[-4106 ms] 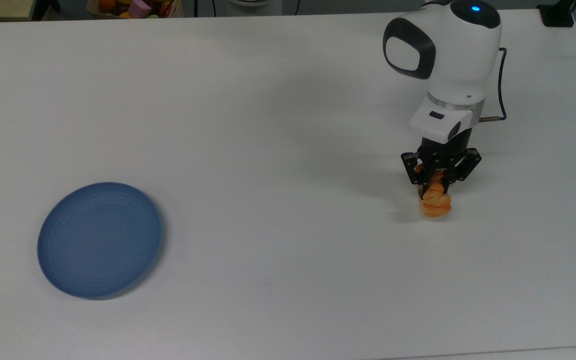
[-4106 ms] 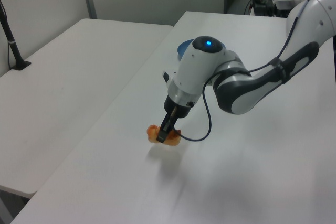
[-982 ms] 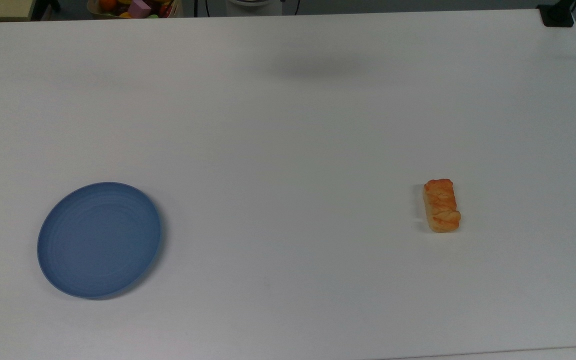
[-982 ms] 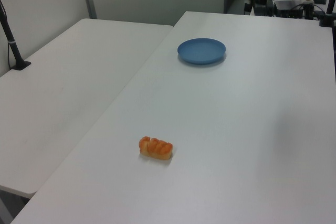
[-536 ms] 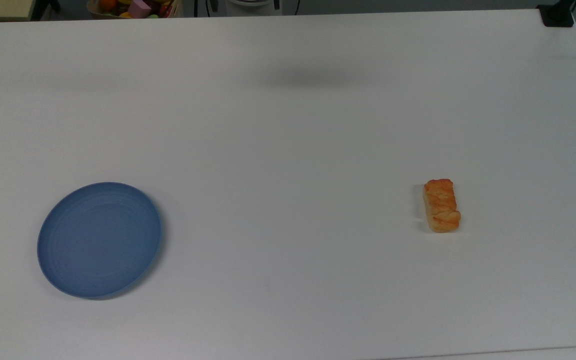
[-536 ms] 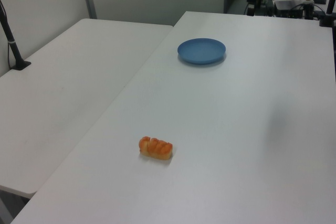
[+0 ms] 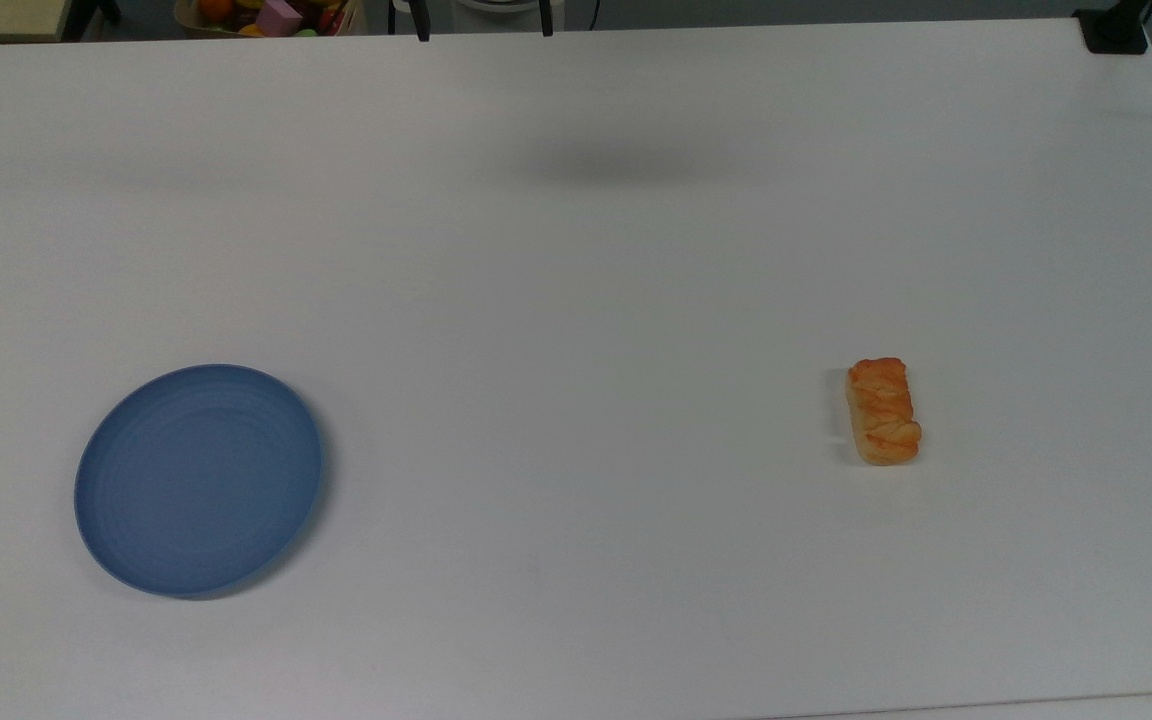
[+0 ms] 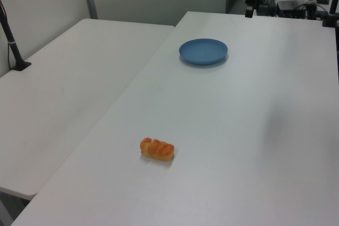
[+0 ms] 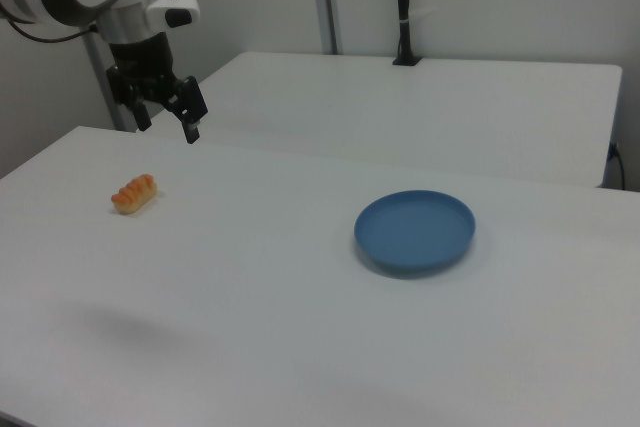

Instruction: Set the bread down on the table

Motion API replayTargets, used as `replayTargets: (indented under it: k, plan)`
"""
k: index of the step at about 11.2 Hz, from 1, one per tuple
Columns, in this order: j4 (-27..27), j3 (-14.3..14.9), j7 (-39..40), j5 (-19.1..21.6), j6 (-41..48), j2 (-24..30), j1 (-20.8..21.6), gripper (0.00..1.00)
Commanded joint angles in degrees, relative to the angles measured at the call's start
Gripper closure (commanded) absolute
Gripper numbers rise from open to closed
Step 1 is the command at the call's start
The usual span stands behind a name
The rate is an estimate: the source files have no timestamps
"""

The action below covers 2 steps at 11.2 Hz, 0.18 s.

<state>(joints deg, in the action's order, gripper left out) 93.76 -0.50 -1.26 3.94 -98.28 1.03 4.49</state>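
White table [image 7: 576, 300] fills your top view; bread [image 7: 882, 410] lies flat on it toward the top view's right, nothing touching it; blue plate [image 7: 199, 480] sits well apart on the top view's left, bare. Right view: gripper [image 9: 167, 115] hangs in the air above and behind the bread [image 9: 134, 193], fingers spread, holding nothing. Left view: bread [image 8: 157, 149] near the front, plate [image 8: 203, 51] far back; second white table [image 8: 69, 88] butts against the left view's left side.
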Motion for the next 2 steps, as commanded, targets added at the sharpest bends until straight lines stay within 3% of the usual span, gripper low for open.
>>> replayTargets:
  k: [1,2]
  plan:
    - [1.1,0.3,1.3,0.5,-1.5,0.5,0.1,0.0]
    - [1.1,0.3,1.3,0.4,-1.4,0.5,0.3,0.0]
